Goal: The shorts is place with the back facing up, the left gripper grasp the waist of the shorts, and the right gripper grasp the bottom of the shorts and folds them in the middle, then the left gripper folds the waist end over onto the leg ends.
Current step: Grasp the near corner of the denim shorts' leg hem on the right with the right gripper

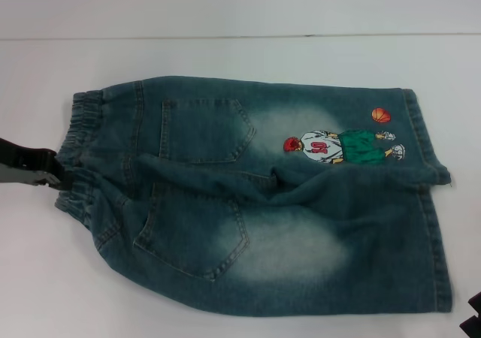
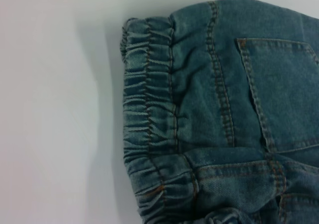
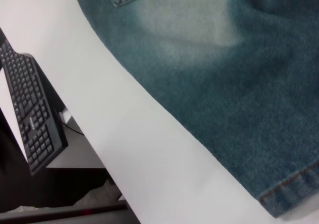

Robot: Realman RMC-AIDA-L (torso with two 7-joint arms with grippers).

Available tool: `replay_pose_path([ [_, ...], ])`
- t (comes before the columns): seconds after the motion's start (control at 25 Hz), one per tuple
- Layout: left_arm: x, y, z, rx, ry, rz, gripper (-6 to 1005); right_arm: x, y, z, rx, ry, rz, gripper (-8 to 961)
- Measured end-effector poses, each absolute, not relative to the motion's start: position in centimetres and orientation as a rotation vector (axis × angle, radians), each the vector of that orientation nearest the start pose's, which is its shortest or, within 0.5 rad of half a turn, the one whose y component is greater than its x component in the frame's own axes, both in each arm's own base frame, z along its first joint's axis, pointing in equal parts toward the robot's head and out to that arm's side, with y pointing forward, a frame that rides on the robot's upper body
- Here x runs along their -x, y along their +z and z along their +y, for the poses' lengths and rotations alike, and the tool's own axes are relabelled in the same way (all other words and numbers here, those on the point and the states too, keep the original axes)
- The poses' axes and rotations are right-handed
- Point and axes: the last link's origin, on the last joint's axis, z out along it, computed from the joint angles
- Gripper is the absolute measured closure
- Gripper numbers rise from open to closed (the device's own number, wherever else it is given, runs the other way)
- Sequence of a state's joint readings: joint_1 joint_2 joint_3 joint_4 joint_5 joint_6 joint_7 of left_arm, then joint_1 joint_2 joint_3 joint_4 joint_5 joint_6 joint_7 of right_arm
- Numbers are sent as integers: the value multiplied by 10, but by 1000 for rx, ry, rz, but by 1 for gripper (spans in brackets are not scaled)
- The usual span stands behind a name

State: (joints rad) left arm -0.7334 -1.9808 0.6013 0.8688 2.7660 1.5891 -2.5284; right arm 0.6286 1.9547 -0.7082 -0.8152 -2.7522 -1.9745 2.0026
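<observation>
— Where are the shorts (image 1: 270, 203) now?

— They lie flat on the white counter (image 1: 225, 60), back side up, with both patch pockets showing. The waist of the shorts (image 1: 79, 154) points toward my left side, and the bottom of the shorts (image 1: 432, 225) points toward my right side. The cartoon basketball player print (image 1: 342, 146) is on the farther leg, near its hem.

— And your left gripper?

— My left gripper (image 1: 52, 174) is at the left edge of the head view, low on the counter, with its tip at the gathered elastic band, about in the middle of it. Whether my jaws there are spread or pinching the band, I cannot tell. In my left wrist view the puckered band (image 2: 149, 109) is close below.

— Your right gripper?

— My right gripper (image 1: 473, 317) shows only as a dark piece in the near right corner, just beside the nearer leg hem (image 3: 294, 189), not touching it. Its jaws stand open. A black keyboard (image 3: 30, 119) lies beyond the counter edge.
</observation>
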Motion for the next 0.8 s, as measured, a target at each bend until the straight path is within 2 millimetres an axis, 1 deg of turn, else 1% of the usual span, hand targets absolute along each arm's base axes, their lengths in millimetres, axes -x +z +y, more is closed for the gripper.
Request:
replay_pose_path([
  [0.36,288,68,371,2175,145,-1754,934,-302,55,295,2853,-559,1481,189],
  [0.8,287,67,371,2178,146,-1751,925,-298,40,303,2864,-592,1449,189],
])
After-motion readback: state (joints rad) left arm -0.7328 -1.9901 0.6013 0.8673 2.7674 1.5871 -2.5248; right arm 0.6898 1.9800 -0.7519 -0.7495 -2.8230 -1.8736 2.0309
